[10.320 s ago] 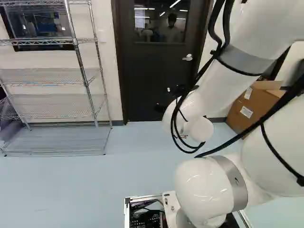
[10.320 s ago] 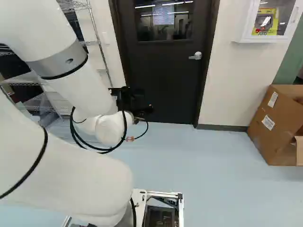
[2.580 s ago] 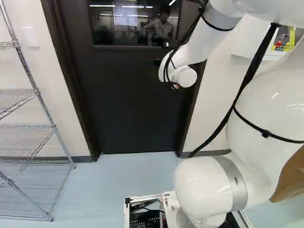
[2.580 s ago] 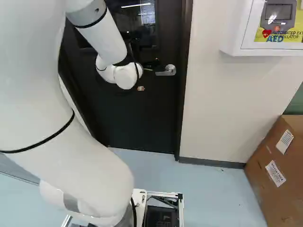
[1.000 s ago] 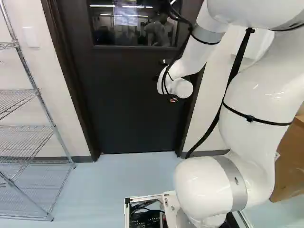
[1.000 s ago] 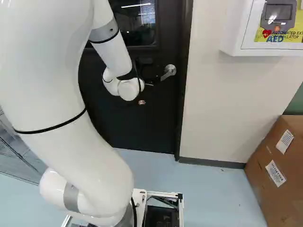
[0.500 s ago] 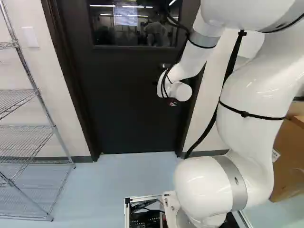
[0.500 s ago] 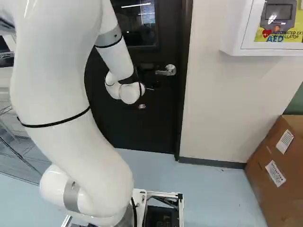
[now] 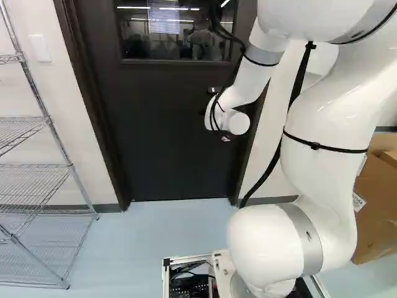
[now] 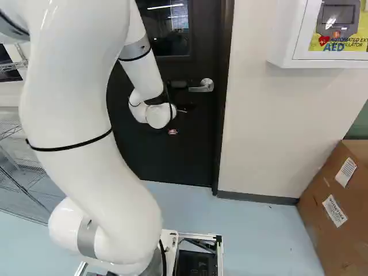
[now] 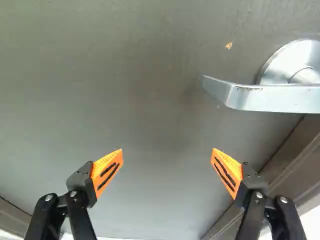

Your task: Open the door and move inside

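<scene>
The dark door (image 9: 167, 136) stands shut in its frame. Its silver lever handle (image 10: 201, 86) is level, near the door's right edge. Mostly hidden behind the arm's wrist, my gripper (image 10: 182, 110) is before the door, lower than the lever and to its left. In the wrist view the gripper (image 11: 167, 167) is open wide, with only door surface showing between its orange pads. The lever (image 11: 270, 97) lies outside that gap, ahead of the finger on its side, and neither finger touches it.
Wire shelving (image 9: 37, 167) stands left of the door. Right of it are the wall (image 10: 276, 126), a white AED cabinet (image 10: 296, 34) and a cardboard box (image 10: 333, 213) on the floor. The door's window (image 9: 173, 31) is above the wrist.
The base has moved closer to the door since the earliest frames. Since then the gripper has risen a little. The lever was tilted down a second ago and is level again.
</scene>
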### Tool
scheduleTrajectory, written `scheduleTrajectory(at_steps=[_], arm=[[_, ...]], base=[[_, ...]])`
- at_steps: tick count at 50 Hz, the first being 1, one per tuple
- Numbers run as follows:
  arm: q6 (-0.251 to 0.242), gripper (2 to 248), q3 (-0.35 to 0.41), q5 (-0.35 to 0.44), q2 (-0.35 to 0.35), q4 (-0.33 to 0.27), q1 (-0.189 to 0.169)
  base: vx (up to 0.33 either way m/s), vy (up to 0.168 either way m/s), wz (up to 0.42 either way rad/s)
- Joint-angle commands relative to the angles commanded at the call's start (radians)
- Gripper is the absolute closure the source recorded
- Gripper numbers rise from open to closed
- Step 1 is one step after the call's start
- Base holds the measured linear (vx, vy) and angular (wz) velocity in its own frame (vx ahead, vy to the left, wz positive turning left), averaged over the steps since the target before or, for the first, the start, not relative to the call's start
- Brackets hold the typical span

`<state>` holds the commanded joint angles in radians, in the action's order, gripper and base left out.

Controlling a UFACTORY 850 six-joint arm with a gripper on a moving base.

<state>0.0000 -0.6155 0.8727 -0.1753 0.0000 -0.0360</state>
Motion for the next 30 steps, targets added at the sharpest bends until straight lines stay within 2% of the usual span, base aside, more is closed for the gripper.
scheduleTrajectory(at_steps=[15,30], arm=[[0.0,3,0.052,0.0,0.075,0.0,0.034],[0.0,3,0.057,0.0,0.114,0.0,0.053]], base=[[0.0,0.0,0.0],[0.0,0.0,0.0]])
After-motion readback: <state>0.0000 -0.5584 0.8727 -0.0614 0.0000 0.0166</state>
